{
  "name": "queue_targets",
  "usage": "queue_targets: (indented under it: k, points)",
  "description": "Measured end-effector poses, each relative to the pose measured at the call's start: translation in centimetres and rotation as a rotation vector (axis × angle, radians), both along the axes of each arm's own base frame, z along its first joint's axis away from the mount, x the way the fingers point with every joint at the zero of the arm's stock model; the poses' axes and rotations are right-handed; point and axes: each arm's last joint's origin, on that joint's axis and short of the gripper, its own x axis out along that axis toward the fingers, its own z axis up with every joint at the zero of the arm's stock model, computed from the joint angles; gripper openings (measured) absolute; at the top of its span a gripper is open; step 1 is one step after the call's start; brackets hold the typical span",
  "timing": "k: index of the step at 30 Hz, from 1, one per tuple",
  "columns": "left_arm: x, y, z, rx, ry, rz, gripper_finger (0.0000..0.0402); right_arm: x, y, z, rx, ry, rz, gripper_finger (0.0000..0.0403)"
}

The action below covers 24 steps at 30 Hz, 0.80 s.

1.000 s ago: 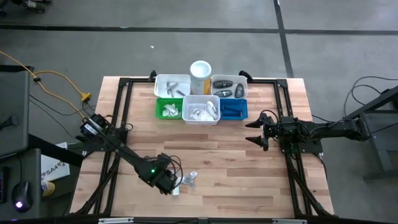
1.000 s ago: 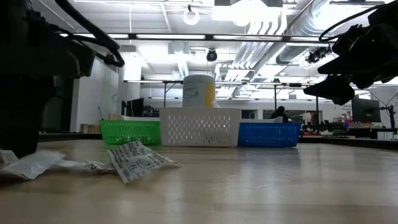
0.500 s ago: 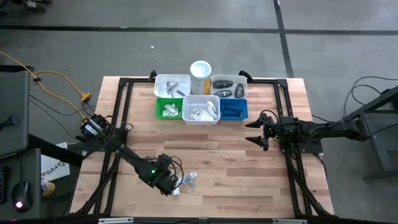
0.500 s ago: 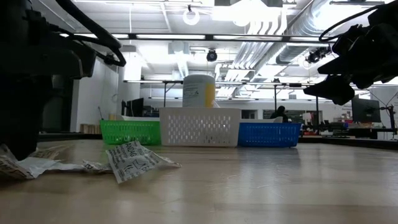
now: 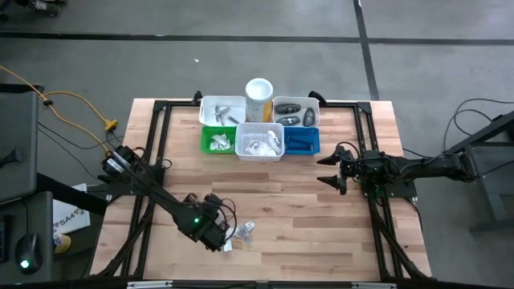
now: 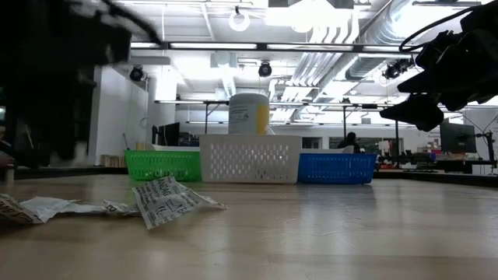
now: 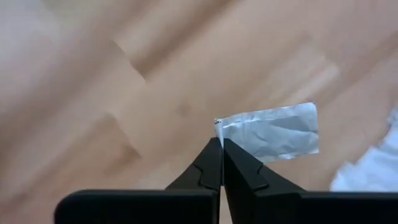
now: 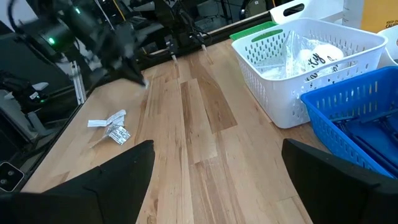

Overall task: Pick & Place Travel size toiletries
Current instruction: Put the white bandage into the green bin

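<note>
My left gripper (image 5: 218,236) hangs over the table's near left part, shut on a silvery sachet (image 7: 271,132). Beside it, crinkly white packets with print (image 5: 245,231) lie flat on the wood; they also show in the low view (image 6: 167,201) and the right wrist view (image 8: 112,127). A white packet (image 7: 373,168) lies past the sachet. My right gripper (image 5: 331,167) waits open at the table's right, above the wood, with nothing between its fingers (image 8: 143,168). My left gripper pinches the silvery sachet by a corner of one short end (image 7: 222,127), only at its fingertips (image 7: 214,149). The fingers slant downward. The sachet sticks out flat beyond the tips and appears lifted clear of the table.
At the far middle stand a green bin (image 5: 217,140), a white bin (image 5: 259,143) and a blue bin (image 5: 301,140), with two white bins (image 5: 222,108) and a tall white cylinder (image 5: 259,92) behind. Bare wood lies between the bins and the packets.
My left gripper has risen from the table, and its arm has lifted a little in the low view's left foreground. The crumpled packet at the far left of that view has shifted and now shows a printed side.
</note>
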Motion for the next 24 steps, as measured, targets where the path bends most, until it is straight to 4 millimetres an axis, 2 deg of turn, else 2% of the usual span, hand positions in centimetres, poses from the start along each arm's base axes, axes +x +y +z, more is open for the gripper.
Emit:
queue_targets:
  k: [5, 8, 11, 15, 24]
  points:
    - [0.0, 0.9, 3.7, 0.233, -0.023, -0.017, 0.0002, 0.0, 0.0, 0.0, 0.0, 0.0, 0.0, 0.0346]
    - [0.0, 2.1, 5.2, 0.395, -0.039, 0.005, 0.0001, 0.0, 0.0, 0.0, 0.0, 0.0, 0.0, 0.0346]
    - [0.6, 3.5, 5.4, 0.506, -0.084, 0.025, 0.0001, 0.0, 0.0, 0.0, 0.0, 0.0, 0.0, 0.0346]
    - [1.4, 6.0, 4.9, 0.555, -0.06, 0.092, 0.0001, 0.0, 0.0, 0.0, 0.0, 0.0, 0.0, 0.0346]
    - [2.0, 12.3, 4.7, 0.578, 0.095, 0.196, 0.0, 0.0, 0.0, 0.0, 0.0, 0.0, 0.0, 0.0346]
